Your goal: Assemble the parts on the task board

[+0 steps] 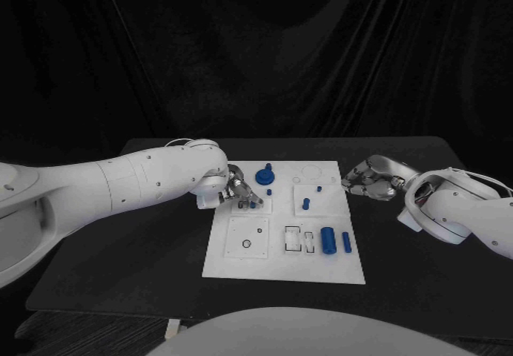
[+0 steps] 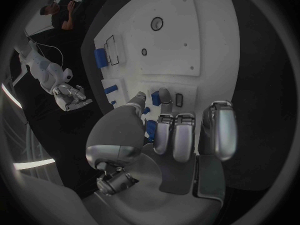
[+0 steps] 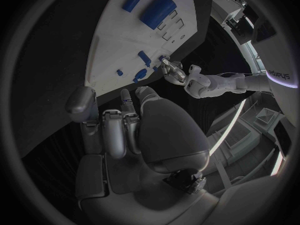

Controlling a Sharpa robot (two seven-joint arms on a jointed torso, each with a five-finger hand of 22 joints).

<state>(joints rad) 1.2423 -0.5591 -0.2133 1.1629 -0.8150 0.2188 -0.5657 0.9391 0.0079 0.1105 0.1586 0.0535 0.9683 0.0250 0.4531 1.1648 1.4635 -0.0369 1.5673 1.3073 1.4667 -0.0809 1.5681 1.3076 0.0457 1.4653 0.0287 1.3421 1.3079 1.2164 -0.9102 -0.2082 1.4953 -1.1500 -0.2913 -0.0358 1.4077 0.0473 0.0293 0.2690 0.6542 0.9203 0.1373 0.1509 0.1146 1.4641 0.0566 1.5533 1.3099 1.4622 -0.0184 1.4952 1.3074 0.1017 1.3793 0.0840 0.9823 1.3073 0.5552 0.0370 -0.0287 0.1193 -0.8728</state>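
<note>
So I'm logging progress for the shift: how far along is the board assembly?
Early to midway. Looks done: a round blue part stands at the task board's far end. In hand: the left hand works at a small blue piece near the board's left edge. Left: two blue cylinders lie loose beside empty slots; the right hand holds nothing.

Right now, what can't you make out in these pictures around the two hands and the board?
- Head view: whether the left hand touches the small blue part beneath; its fingers cover it.
- Left wrist view: the blue part sits half hidden behind fingers.
- Task board slots: too small to read.
</note>
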